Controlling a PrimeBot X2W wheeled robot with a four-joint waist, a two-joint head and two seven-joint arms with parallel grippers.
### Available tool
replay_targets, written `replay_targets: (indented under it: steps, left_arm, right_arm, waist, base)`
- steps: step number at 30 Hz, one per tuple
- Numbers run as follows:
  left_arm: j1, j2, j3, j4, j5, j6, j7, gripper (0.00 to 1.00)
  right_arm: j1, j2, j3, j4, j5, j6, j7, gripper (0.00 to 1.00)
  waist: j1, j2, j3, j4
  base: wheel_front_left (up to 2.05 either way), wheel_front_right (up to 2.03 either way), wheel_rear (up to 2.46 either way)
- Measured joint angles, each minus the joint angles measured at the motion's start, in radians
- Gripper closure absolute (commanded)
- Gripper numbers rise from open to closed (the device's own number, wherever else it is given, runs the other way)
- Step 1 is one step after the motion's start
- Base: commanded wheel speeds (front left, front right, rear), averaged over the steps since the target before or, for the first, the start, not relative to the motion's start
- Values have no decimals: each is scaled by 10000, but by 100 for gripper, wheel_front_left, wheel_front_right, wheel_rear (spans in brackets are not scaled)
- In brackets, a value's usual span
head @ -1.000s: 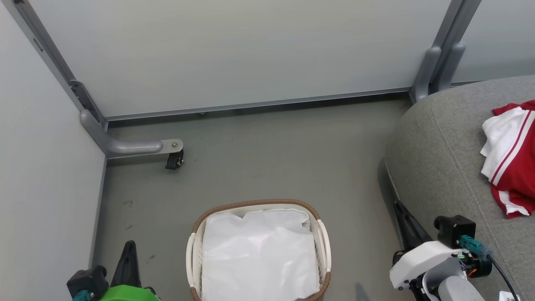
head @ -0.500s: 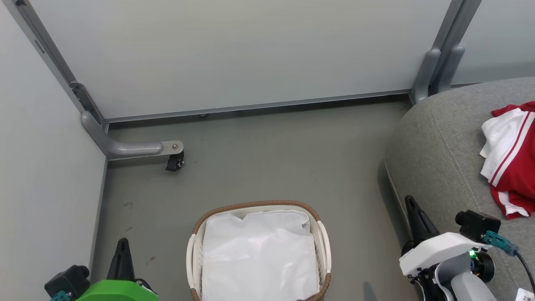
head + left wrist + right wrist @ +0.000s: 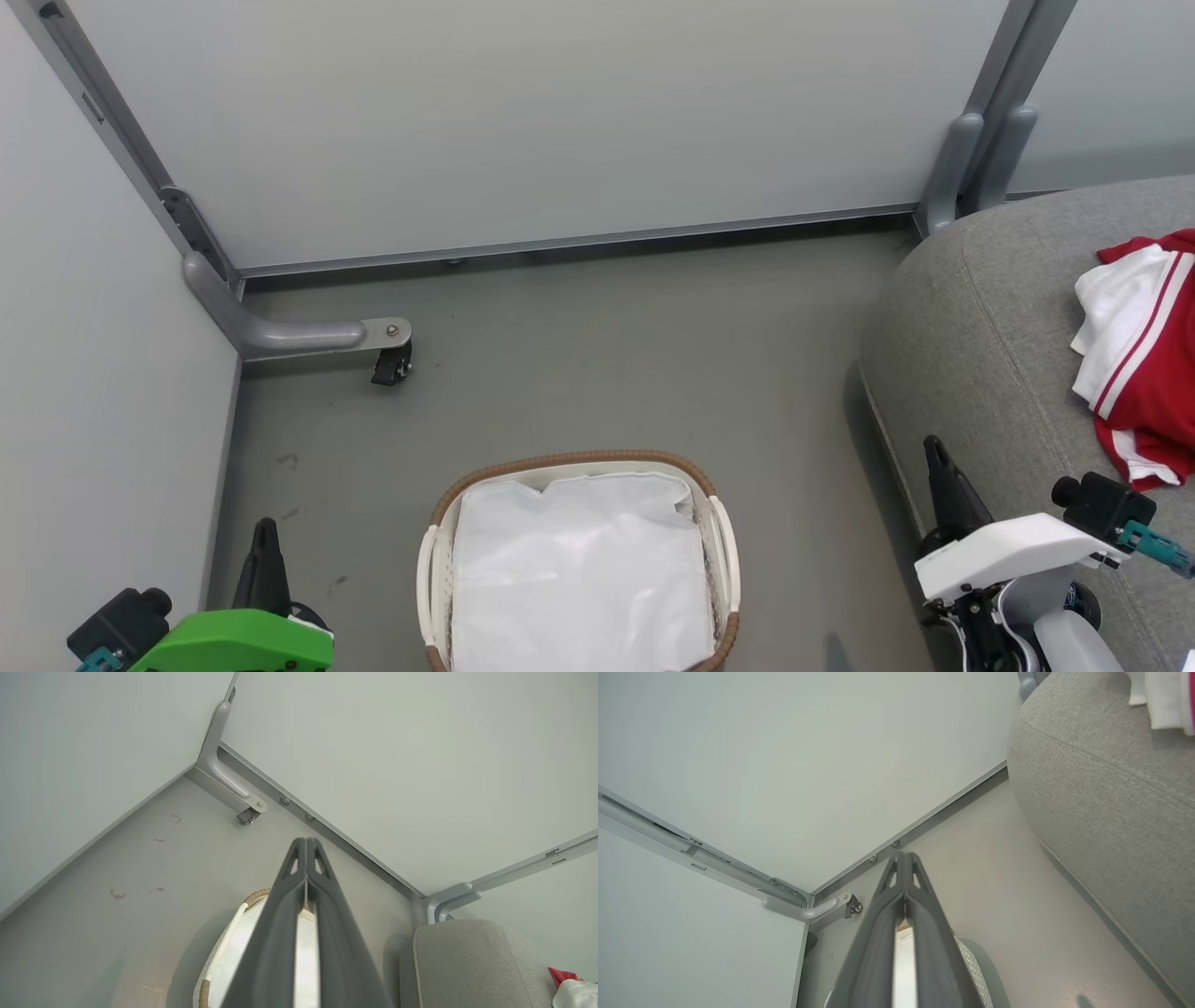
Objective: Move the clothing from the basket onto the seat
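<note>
Grey seat point(image 3: 990, 336) on the right; basket point(image 3: 569, 459) on the floor point(image 3: 607, 355), just its white liner point(image 3: 579, 569) inside; the red-and-white clothing point(image 3: 1148, 373) lies heaped on the seat. Pinched narrow and empty, left tool point(image 3: 265, 537) and right tool point(image 3: 935, 457) flank the basket. Clothing still left to fetch, I'd judge.

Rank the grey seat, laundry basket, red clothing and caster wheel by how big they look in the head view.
1. Grey seat, though cropped.
2. Laundry basket, cropped at the bottom.
3. Red-and-white clothing, cropped too.
4. Caster wheel, farther away, by far smallest.
</note>
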Motion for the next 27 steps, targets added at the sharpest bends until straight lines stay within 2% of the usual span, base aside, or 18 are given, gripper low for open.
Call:
replay_targets:
  steps: [27]
  left_arm:
    - [-275, 4, 194, -441, -3195, -8, 857, 100]
  right_arm:
    - [55, -19, -453, -454, 3266, 0, 871, 100]
  waist:
    - [0, 0, -121, 13]
  base:
    - [0, 0, 0]
